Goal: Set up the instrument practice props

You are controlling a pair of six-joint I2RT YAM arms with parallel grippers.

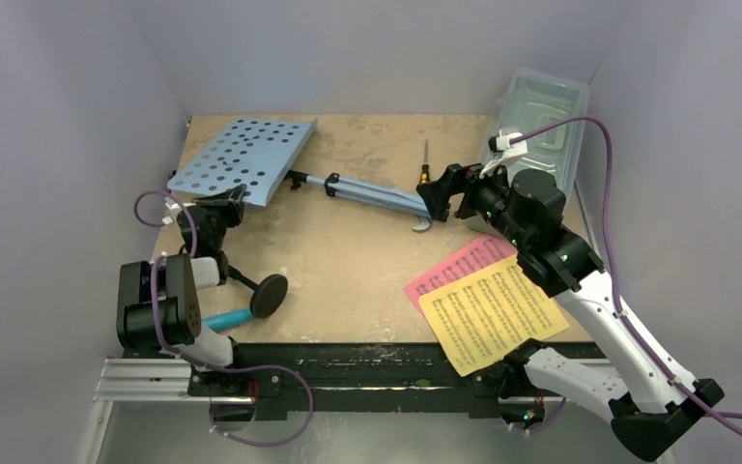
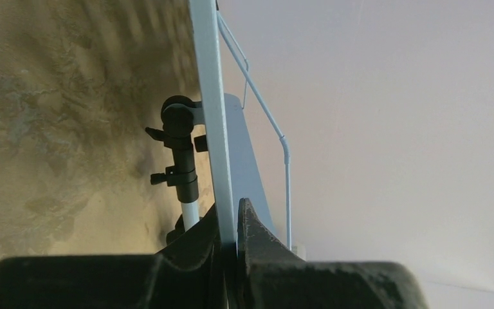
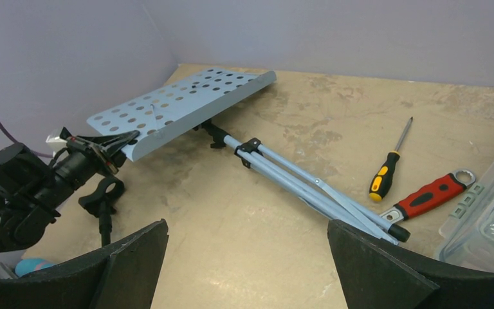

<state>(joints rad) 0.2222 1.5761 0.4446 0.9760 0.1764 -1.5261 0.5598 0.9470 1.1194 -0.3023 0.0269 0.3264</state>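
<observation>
Item: light blue perforated music stand (image 1: 246,155), lying on the tan worktop (image 1: 348,261). Long axis ran left to right: perforated tray far-left, folded tripod legs (image 1: 372,193) pointing right. Grip: left fingers (image 2: 257,248) clenched on the tray's edge; right fingers (image 3: 135,257) spread wide, empty, near the leg tips.

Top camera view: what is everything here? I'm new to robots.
Music stand: one, light blue, lying folded, far left.
Yellow page: one, sheet music, near right.
Pink page: one, sheet music, partly under the yellow.
Microphone: one, cyan, near left.
Mic stand: one, black, lying near left.
Screwdriver: one, black and yellow, far middle.
Wrench: one, red-handled, beside the screwdriver.
Box: one, clear, lidded, far right.
Table: one, tan.
Left gripper: black, shut on the music stand's edge.
Right gripper: black, open, near the stand's feet.
</observation>
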